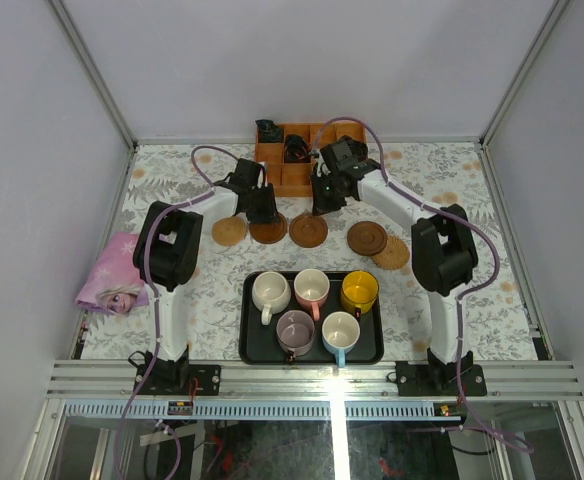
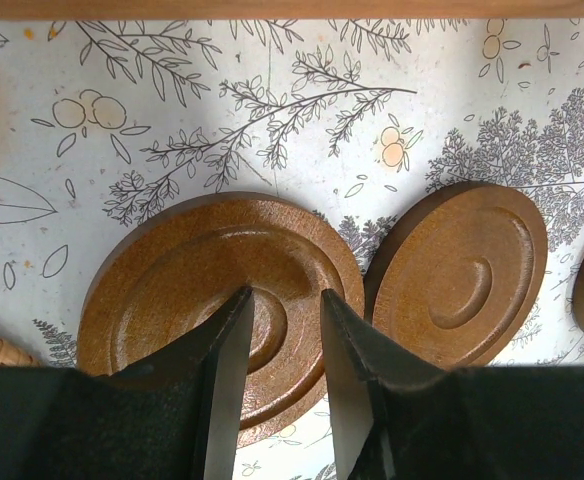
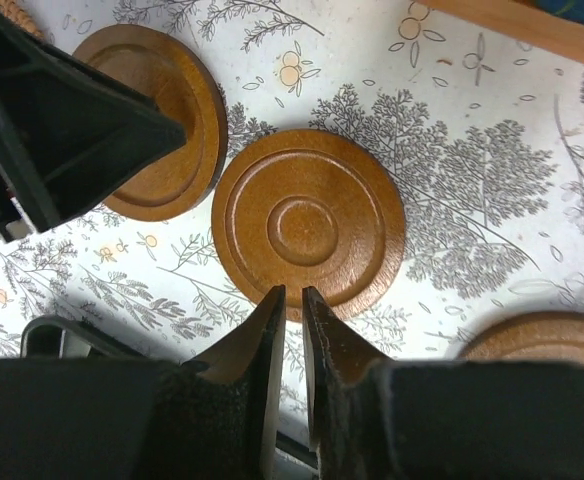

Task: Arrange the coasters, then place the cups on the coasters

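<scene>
Now, pale woven coaster (image 1: 230, 231): flat on the table (image 1: 172, 170) at the far left of the row, just beside a darker disc. It reads as the line's starting point.
Left gripper (image 2: 285, 295): tips down over the second coaster (image 2: 172, 290), jaws slightly apart with nothing between them. My guess is they sit there to slide the flat disc, not lift it. Whether they touch the wood, I cannot tell.
Third coaster (image 3: 308, 222): middle of the row, flat and close beside the second.
Right gripper (image 3: 293, 290): tips at that disc's near rim, jaws all but together and holding nothing. A closed tip suits pushing an edge, I'd say.
Fourth coaster (image 1: 367, 238): right of centre, lying a little nearer the arms than the first three.
Fifth coaster (image 1: 391, 252): far right, touching or overlapping the fourth, I cannot tell which. This end looks bunched and probably needs spreading.
Cups (image 1: 311, 287): all five stand on the black tray (image 1: 247, 350) near the arm bases, none on a disc yet. They likely wait there until the row is spaced.
Orange box (image 1: 272, 155): behind the row, apart from the discs.
</scene>
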Robot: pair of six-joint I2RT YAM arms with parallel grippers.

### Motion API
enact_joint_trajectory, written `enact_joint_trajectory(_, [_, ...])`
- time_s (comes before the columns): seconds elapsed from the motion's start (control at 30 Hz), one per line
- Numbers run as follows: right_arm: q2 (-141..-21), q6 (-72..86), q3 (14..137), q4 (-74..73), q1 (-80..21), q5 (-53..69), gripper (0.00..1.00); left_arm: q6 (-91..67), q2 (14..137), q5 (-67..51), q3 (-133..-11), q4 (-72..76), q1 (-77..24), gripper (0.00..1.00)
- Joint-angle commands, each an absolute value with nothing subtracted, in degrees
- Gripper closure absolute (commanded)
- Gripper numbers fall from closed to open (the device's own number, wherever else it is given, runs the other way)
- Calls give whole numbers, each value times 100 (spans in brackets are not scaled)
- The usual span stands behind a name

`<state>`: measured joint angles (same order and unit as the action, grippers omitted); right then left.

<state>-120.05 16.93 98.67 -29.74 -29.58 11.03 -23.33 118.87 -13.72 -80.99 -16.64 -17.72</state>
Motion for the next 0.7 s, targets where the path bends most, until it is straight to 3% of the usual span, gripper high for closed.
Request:
enact_joint_trajectory(0.0, [-11524, 1592, 9651, -3042, -2997, 707, 81, -2325, 12010, -1324, -8262, -1605, -1809, 67])
enact_joint_trajectory(0.67, [-10819, 2017, 8148, -3353, -2705, -1114, 81, -2167, 10003, -1767, -7949, -2056, -1802, 65])
